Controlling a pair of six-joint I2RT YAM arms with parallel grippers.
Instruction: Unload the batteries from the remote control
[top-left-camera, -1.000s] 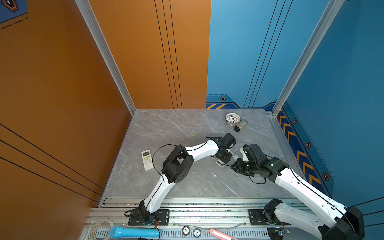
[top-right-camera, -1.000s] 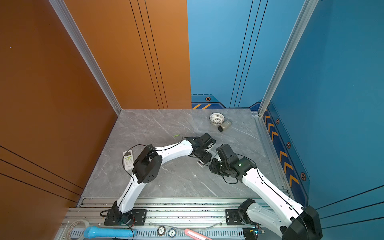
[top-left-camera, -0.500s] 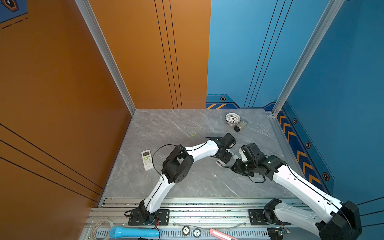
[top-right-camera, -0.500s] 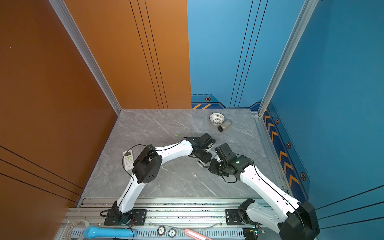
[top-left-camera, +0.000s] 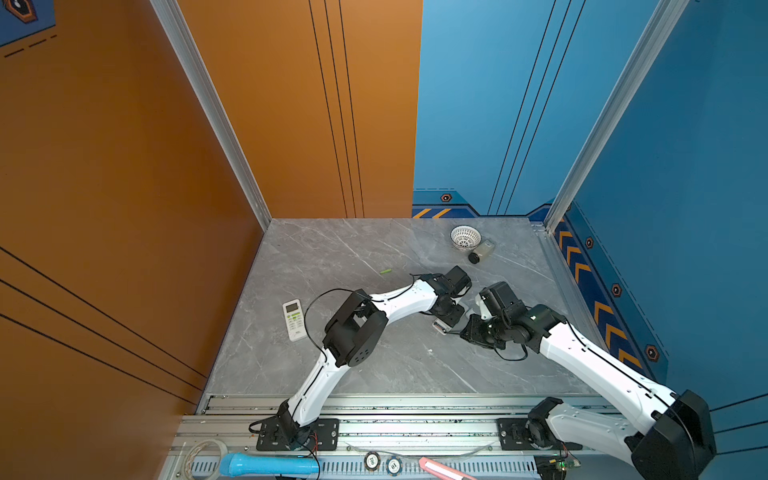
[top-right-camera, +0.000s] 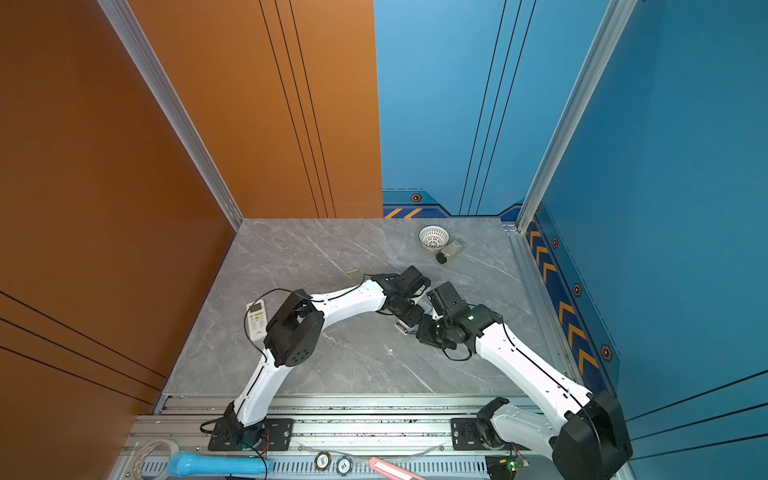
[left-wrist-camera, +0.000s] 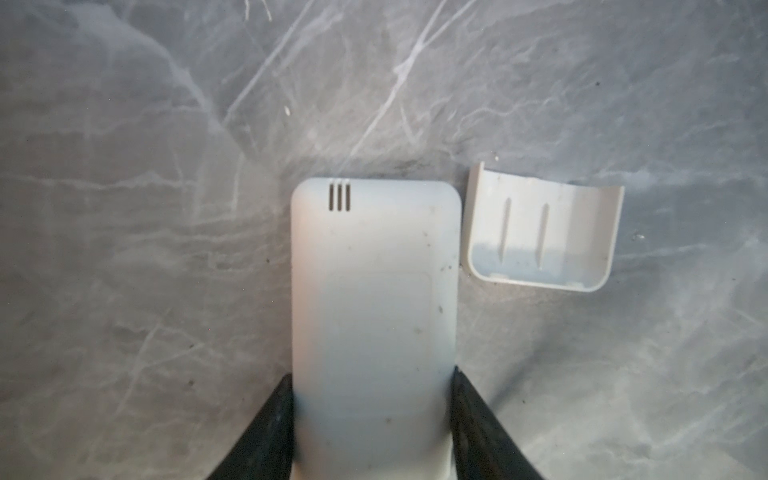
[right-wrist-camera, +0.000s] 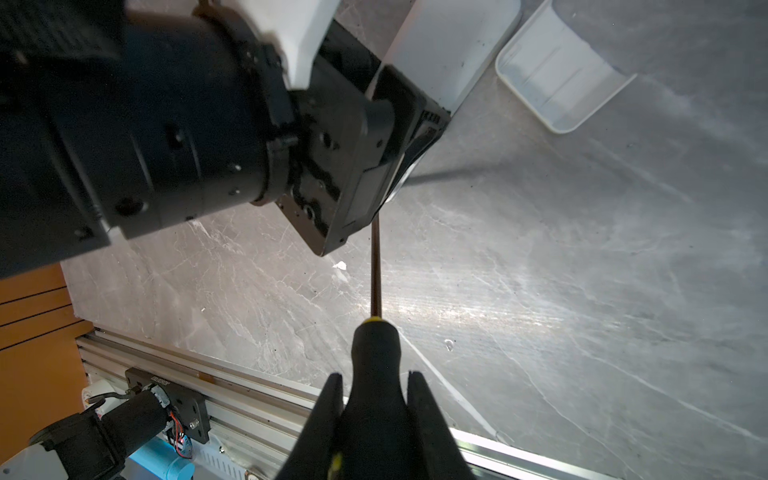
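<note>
A: The left end effector (left-wrist-camera: 372, 378) stands half open, clamped across the remote (left-wrist-camera: 374, 270). The right end effector (right-wrist-camera: 375, 375) is nearly closed round the screwdriver (right-wrist-camera: 374, 345) handle.
B: What's out so far?
A: One green battery (top-left-camera: 385, 271) lies near the middle of the bench (top-left-camera: 374, 365). The rest are probably in the bay, hidden. Slip the tip under one end, lever gently, and hold the remote firm.

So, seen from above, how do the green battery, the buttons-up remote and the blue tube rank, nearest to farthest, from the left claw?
From the left gripper, in a top view:
1. green battery, farther back, to its left.
2. buttons-up remote, at the table's left side.
3. blue tube, off the table, on the front rail.
</note>
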